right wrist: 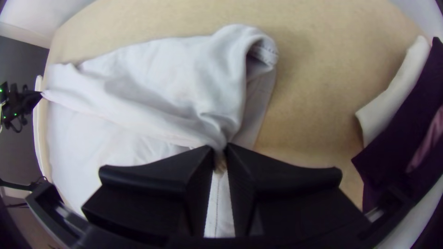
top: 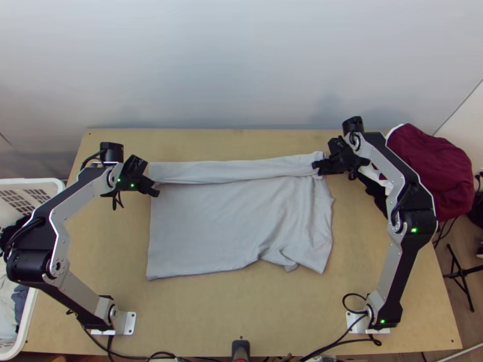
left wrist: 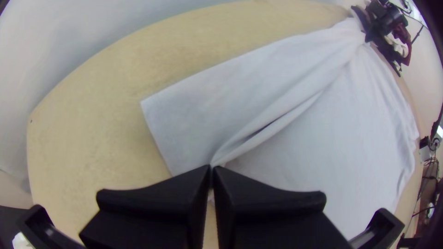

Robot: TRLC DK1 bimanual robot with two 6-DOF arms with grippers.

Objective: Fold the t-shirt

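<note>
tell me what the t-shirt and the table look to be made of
T-shirt: probably matt cotton jersey, going by its soft creases and stitched edge. Table: wood or wood-based board, low sheen, from its light tan, faintly mottled face; which kind stays unclear.

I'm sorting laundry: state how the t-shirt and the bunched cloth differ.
The t-shirt is light grey, the bunched cloth dark red. The t-shirt lies spread, its far side folded over; the bunched cloth is heaped by the table's right edge. The left gripper and right gripper pinch the t-shirt, not the bunched cloth.

Left pincer (top: pixel 156 192) and right pincer (top: pixel 316 166) are pinched together.
</note>
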